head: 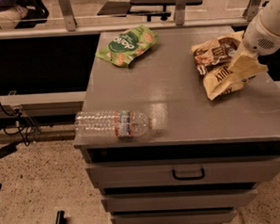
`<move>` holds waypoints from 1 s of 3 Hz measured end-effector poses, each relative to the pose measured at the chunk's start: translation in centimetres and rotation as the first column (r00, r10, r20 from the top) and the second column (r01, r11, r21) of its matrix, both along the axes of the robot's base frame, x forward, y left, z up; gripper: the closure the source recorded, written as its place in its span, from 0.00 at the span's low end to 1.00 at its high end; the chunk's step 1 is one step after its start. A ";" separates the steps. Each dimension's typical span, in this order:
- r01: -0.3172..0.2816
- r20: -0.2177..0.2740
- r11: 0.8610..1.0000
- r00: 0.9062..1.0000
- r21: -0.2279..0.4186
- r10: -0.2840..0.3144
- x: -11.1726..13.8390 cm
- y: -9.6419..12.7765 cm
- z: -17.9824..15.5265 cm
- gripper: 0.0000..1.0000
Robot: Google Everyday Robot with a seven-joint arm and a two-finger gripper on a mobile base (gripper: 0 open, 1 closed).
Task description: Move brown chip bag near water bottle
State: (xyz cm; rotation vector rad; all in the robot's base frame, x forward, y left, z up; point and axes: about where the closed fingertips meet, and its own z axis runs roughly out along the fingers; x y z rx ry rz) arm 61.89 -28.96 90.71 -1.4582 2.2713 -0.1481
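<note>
Camera view — hand [248,66] grips chip bag [216,62] — right edge.

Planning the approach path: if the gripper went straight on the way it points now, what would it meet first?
The gripper points down and left over the table's right side. The brown chip bag lies directly beneath it, apparently touching it, so the bag comes first, then the table top. Depth is unclear from this single view.
</note>
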 end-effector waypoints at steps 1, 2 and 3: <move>-0.052 0.078 0.998 0.996 0.024 0.050 0.1 1.3 2.3 1.00; -0.093 0.147 0.995 0.985 0.024 0.088 0.0 1.8 4.1 1.00; -0.173 0.250 0.983 0.956 0.063 0.153 -0.6 2.4 5.9 1.00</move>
